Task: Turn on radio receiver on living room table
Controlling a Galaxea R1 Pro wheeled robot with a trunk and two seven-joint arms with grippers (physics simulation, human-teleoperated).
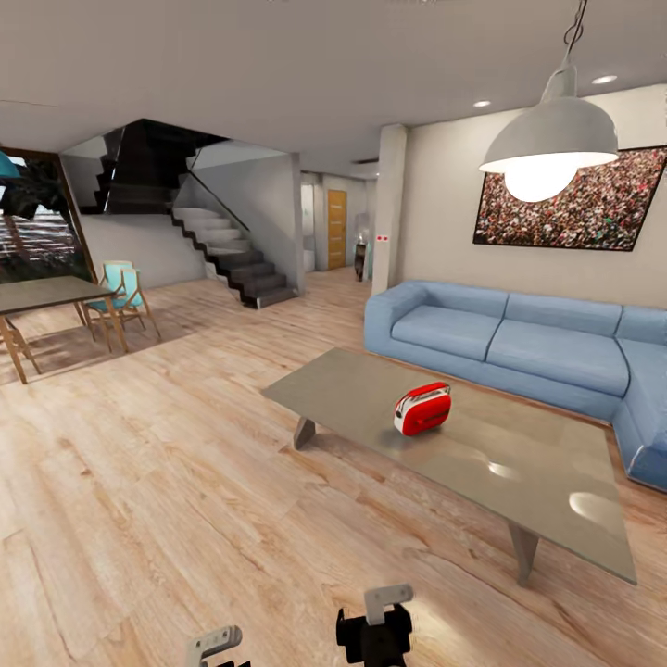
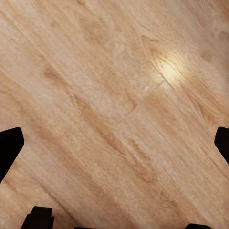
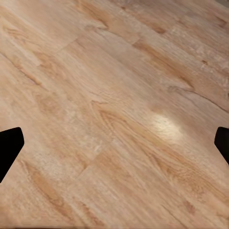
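The radio receiver [image 1: 422, 409] stands on the table [image 1: 547, 482], near its middle, in front of the blue sofa [image 1: 519, 343]. My left gripper [image 2: 114, 143] and right gripper [image 3: 114, 143] hang over the wood floor [image 1: 139, 482], fingers wide apart, holding nothing.

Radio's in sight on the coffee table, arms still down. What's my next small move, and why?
Probably drive the base forward and a little right toward the table. The radio receiver sits near its middle, well beyond both arms, and the left gripper and right gripper both hang open over bare wood floor.
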